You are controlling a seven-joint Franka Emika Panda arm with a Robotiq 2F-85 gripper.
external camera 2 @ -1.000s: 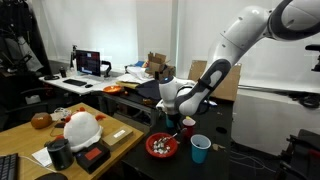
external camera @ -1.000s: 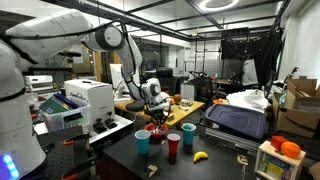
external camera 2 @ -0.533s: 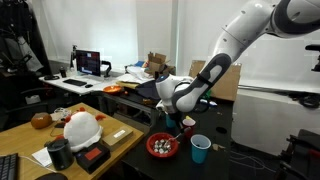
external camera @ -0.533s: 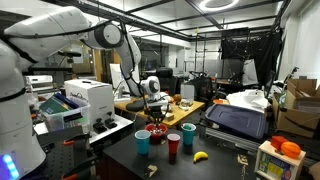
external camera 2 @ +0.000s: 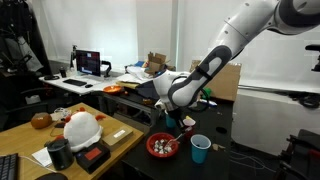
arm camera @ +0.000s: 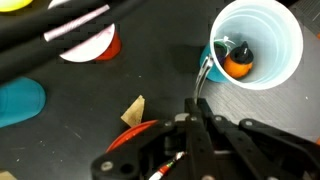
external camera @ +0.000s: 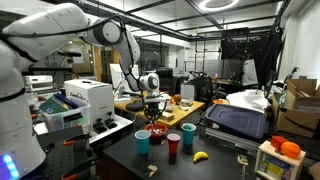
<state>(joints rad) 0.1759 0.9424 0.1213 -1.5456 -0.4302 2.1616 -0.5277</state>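
Dark tabletop (external camera: 112, 152) in a crowded lab carries everything we describe. Nearest the fingertips in the wrist view stands a pale cup (arm camera: 283, 40), upright, with a small orange ball (arm camera: 237, 66) lying at its bottom. Its rim sits just beside the fingertips, and we cannot tell whether they touch it. The gripper (arm camera: 196, 112) has its jaws pressed together, and we make out a thin silver utensil pinched between them.

On the other side of the fingers from the cup, a tan scrap (arm camera: 133, 110) lies flat on the dark surface. Farther off we see a red cup (arm camera: 108, 45) with its pale inside showing, and a teal shape (arm camera: 20, 100) at the picture's edge.

In both exterior views the gripper (external camera: 152, 116) (external camera 2: 176, 124) points downward, hanging just above the red bowl (external camera: 157, 130) (external camera 2: 162, 146). In an exterior view a blue cup (external camera 2: 201, 149) stands just beside that bowl. In an exterior view we also see a red cup (external camera: 173, 146) near the bowl and a banana (external camera: 200, 156) lying beyond it on the tabletop.
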